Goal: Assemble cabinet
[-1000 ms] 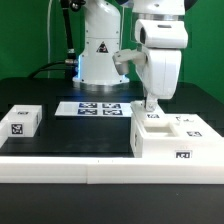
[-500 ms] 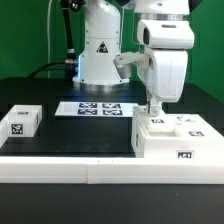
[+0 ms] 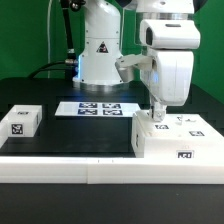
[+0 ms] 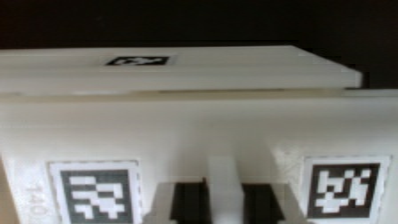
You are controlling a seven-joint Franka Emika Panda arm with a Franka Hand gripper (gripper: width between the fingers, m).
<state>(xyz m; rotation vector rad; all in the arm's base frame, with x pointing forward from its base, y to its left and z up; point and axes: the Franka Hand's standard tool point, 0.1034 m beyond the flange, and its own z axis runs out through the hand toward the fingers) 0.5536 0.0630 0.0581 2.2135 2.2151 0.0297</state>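
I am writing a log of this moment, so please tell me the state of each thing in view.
cabinet: resting on the table, at the exterior view's right.
gripper: at the cabinet's top, straddling a white ridge; clamped on it.
small white block: lying on the table, apart, untouched.
marker board: flat on the table.

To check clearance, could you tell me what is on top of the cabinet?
The gripper is down on top of the cabinet, beside small printed tags. It grips a white ridge there.
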